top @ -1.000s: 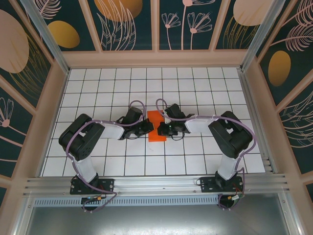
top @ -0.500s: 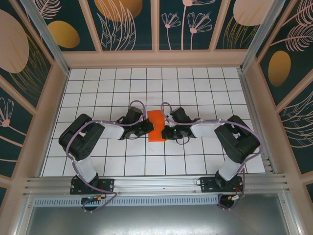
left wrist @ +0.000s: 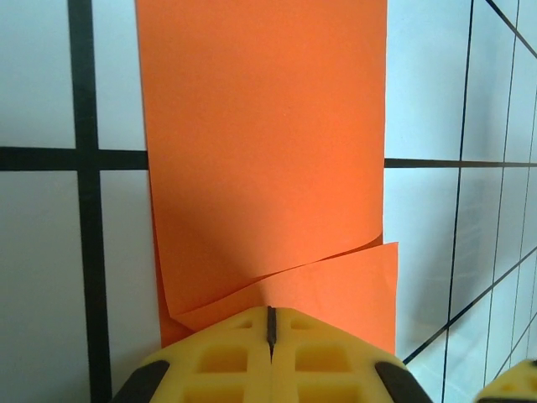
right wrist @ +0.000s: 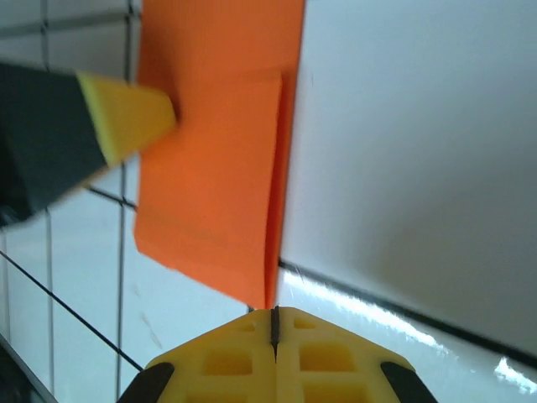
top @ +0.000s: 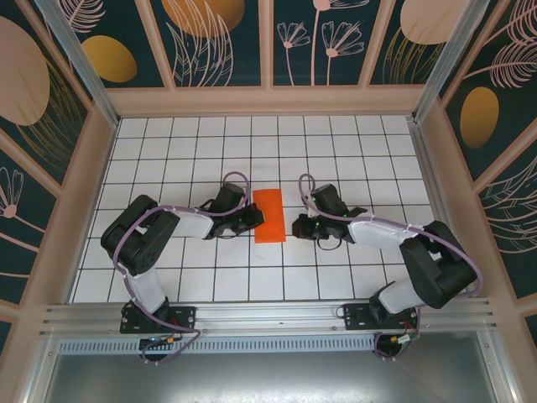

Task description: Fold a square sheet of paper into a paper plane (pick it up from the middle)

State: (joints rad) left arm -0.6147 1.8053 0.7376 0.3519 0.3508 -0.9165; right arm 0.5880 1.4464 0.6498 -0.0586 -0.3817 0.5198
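**Half-fold is down but the flap isn't flat: square it, then crease**

Right tool (right wrist: 274, 317): fingers together, holding nothing. Its tip sits just beside the near end of the strip's right long edge. I can't tell whether it touches.

Left tool (left wrist: 270, 323): also together, tips pressing down well inside the left long edge of the square sheet of paper (top: 268, 215), not clamped around it.

The sheet is folded into a narrow strip in the middle of the surface (top: 168, 143), long sides running from near edge to far edge.

In the left wrist view the top layer bows up by the tips and sits skewed, with the lower layer peeking out at one corner.

How I'd run this step:
- Use the left tool as the pin.
- Nudge the top layer square first. Creasing now would probably lock in the skew and put the nose off-centre.
- Then sweep the right tool's closed tips flat along the strip, light pressure, pushing toward the pin. Thin paper likely slides on these glossy tiles.

Containers: none in play. The sheet lies bare on the tiles, and beyond it there is just grid out to the far edge.
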